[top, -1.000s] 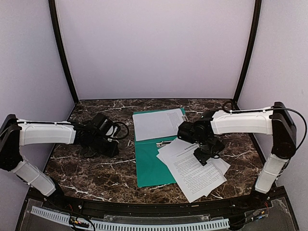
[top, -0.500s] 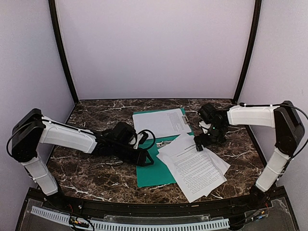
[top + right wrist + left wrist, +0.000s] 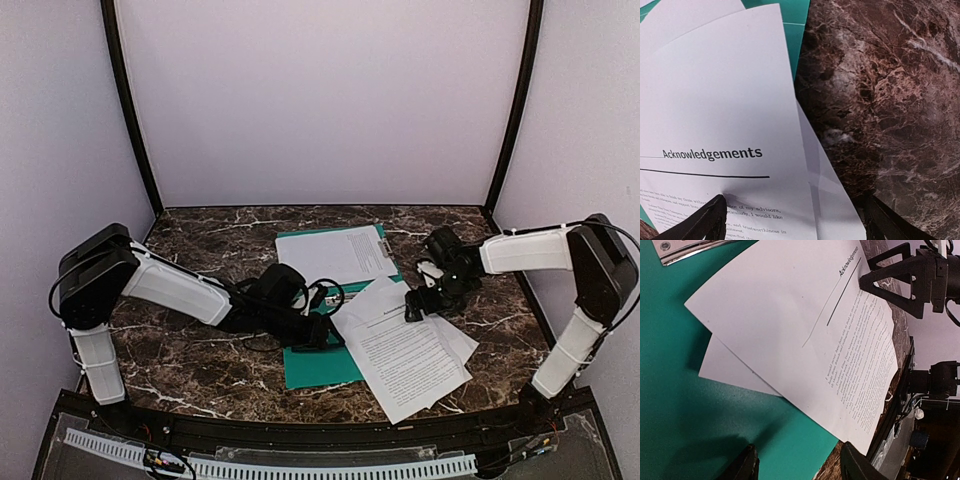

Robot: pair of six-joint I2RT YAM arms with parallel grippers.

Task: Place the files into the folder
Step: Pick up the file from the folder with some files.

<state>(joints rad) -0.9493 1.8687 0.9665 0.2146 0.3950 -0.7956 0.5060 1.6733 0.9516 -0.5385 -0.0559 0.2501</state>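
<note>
A: Looked for the folder [image 3: 312,366] yet?

B: Yep, found it lying open and flat in the middle of the table [image 3: 200,370], teal, with a metal clip [image 3: 687,251] near the fold. Spotted one printed sheet [image 3: 335,256] resting on its far half.

A: And the files [image 3: 412,362]?

B: Saw them fanned in a loose stack, left corners lapping over the folder's right edge, the rest out on the table. Read "Acknowledgements" on the top one. Counted at least one more underneath, couldn't tell exactly how many.

A: Checked the hands too?

B: Sure did. Caught the left hand [image 3: 799,460] low over the green, just beside the stack's left corner, fingers apart and gripping nothing. Found the right hand [image 3: 795,210] at the far edge of the top page, fingers spread wide either side of the page's right edge, nothing pinched between them. Couldn't tell about actual contact with the paper there, tbh.
</note>
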